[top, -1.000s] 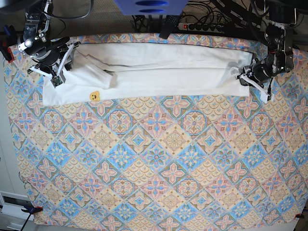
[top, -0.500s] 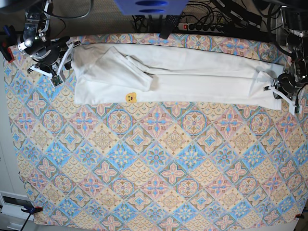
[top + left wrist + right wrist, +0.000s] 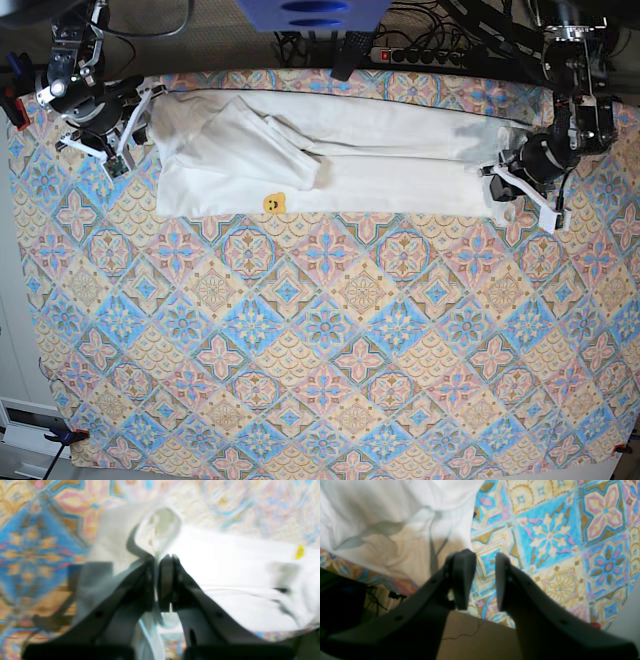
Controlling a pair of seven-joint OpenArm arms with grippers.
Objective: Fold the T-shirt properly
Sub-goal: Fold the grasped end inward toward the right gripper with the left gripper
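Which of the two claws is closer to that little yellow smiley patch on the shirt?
The right gripper. It hangs open just off the T-shirt's end nearest the yellow patch. The left gripper is shut on the shirt's opposite end, much farther from the patch.

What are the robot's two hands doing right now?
Left gripper: shut, pinching the T-shirt.
Right gripper: open, fingers apart, holding nothing.

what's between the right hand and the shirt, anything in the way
Nothing visible. The right hand hangs open beside the T-shirt edge, with only bare patterned tablecloth between them. The left hand is shut on the shirt's other end.
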